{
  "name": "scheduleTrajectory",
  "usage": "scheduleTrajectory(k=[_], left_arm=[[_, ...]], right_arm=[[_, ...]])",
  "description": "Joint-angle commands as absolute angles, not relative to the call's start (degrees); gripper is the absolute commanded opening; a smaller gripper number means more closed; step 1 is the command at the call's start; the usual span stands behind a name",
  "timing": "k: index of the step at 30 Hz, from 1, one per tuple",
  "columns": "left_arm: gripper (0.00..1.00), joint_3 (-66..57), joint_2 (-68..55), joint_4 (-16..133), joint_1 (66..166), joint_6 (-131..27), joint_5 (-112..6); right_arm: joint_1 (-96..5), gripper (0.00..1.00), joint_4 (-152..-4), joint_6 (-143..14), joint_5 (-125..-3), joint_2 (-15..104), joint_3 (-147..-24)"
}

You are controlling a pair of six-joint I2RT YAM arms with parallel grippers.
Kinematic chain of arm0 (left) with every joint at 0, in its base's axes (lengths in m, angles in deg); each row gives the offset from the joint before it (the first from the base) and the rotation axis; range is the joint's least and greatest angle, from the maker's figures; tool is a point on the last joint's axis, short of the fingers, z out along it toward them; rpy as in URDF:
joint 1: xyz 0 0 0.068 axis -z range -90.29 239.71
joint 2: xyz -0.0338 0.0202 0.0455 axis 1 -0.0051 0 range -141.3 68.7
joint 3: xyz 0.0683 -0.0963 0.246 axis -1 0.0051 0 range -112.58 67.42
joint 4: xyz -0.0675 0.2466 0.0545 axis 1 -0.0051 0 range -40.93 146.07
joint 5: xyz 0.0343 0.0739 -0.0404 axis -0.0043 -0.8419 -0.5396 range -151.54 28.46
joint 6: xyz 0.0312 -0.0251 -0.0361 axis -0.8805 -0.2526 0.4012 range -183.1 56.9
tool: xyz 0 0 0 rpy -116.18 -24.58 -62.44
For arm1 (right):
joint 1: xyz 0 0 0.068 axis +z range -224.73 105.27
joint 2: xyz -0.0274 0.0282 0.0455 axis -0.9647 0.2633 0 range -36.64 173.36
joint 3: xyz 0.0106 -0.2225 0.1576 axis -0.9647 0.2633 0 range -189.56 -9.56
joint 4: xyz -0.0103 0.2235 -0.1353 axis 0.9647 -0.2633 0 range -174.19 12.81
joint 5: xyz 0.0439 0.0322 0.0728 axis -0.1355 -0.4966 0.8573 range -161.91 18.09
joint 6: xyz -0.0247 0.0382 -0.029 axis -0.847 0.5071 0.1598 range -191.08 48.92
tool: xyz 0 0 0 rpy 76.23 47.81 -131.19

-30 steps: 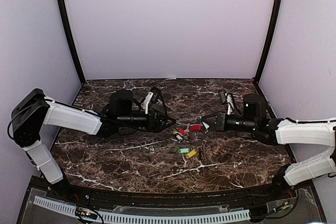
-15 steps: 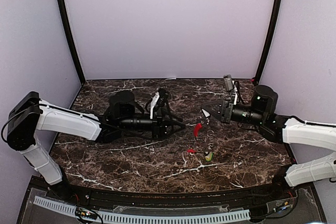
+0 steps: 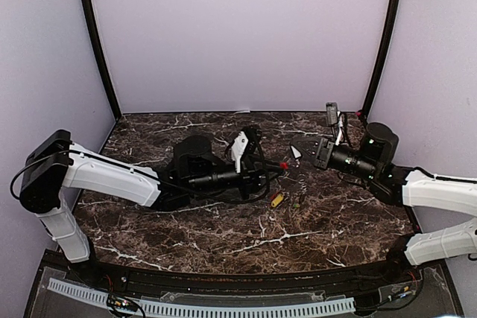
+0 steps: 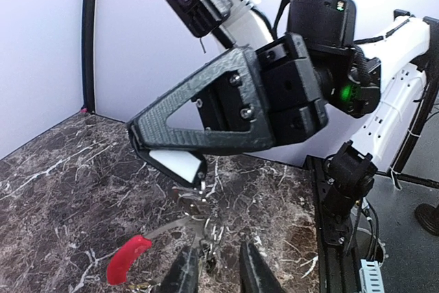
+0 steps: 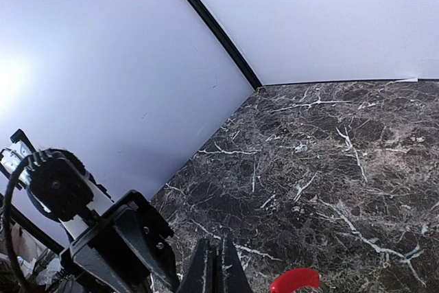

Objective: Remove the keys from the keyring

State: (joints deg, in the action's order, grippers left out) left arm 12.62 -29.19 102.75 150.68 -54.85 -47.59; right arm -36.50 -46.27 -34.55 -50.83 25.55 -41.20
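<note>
My right gripper (image 3: 296,153) is shut on the keyring (image 4: 191,204) and holds it above the marble table (image 3: 186,221). Small silver keys (image 4: 206,238) dangle under the ring. A red curved piece (image 4: 128,260) sticks out to one side and also shows in the top view (image 3: 284,164) and the right wrist view (image 5: 295,280). My left gripper (image 4: 219,276) is open, its fingers (image 4: 185,272) just short of the dangling keys below the ring. A yellow key (image 3: 276,199) and a green key (image 3: 297,202) show below; I cannot tell whether they hang or lie on the table.
Lilac walls with black corner posts (image 3: 97,42) close in the table at the back and sides. The right arm's body (image 4: 302,87) fills the upper left wrist view. The left gripper's body (image 5: 123,245) sits at the lower left of the right wrist view.
My right gripper has lifted the keyring off the table and drawn it straight up. My left arm has reached right until its fingers are just short of the keys under the ring.
</note>
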Motion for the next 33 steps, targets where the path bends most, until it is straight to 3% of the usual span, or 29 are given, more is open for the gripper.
scheduleTrajectory(k=[1, 12, 33], left_arm=[[0.2, 7.9, -32.7, 102.6, 150.9, -56.1, -49.6], [0.21, 6.2, -36.5, 105.7, 151.3, -56.8, -45.8], [0.23, 1.0, -40.8, 102.1, 152.8, -62.5, -51.6]], right_arm=[[-35.7, 0.0, -41.1, -33.5, -52.9, 24.6, -40.8], [-35.0, 0.0, -42.4, -34.0, -56.4, 24.5, -40.5], [-32.8, 0.0, -45.8, -35.7, -62.1, 24.0, -41.7]])
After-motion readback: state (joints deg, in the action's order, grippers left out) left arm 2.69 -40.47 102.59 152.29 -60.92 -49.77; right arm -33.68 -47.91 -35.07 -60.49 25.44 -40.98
